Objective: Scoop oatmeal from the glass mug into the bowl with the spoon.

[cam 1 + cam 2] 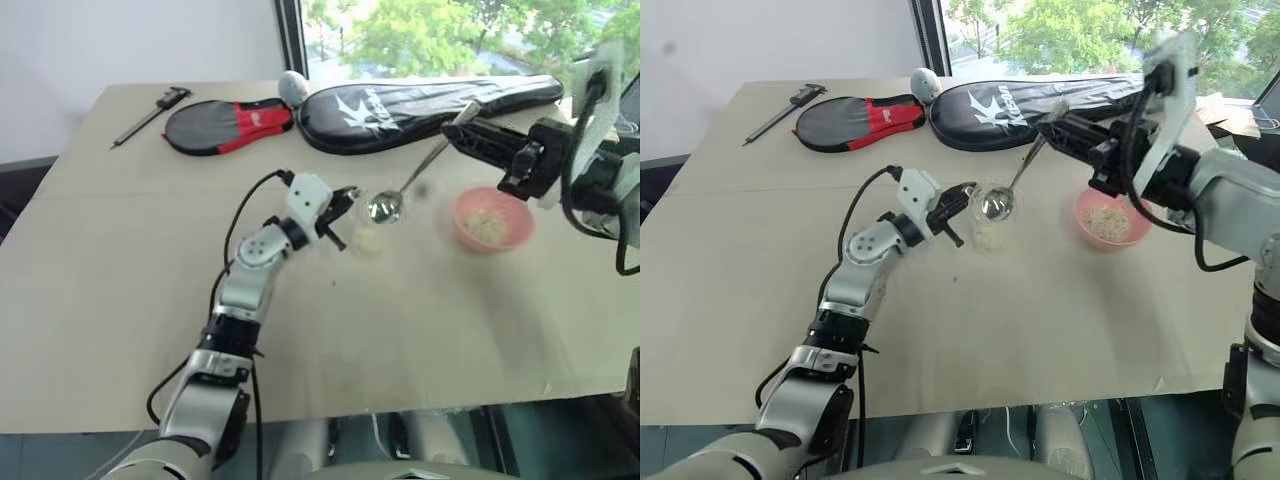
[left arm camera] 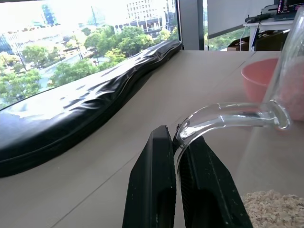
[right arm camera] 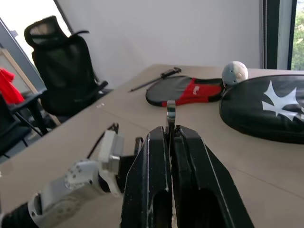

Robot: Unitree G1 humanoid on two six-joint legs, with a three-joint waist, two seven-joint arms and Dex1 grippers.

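**A:** What were your grippers doing at that moment?

**B:** My left gripper was pinched tight on the curved handle of the small clear glass mug. I held it there, I think, so the mug would not slide or tip while the spoon worked inside it. My right gripper was clamped on the thin handle of the slim shiny silver metal spoon, which slanted down from it towards the mug, so the small oval bowl hung at the mug's mouth.

**A:** And the oats?

**B:** Pale beige dry oatmeal flakes lay in the bottom of the mug, and some sat already in the small round pink bowl, which stood near the mug on my right. I could not tell whether the spoon carried any.

**A:** Anything else on the table?

**B:** Well behind, by the window, lay a long black racket case, a shorter red-and-black cover, a small grey ball between them, and a black caliper-like tool at the far left corner. None of it stood between mug and bowl. I judged the likelier trouble was the spoon knocking the mug's rim, or flakes spilling on the short way across.
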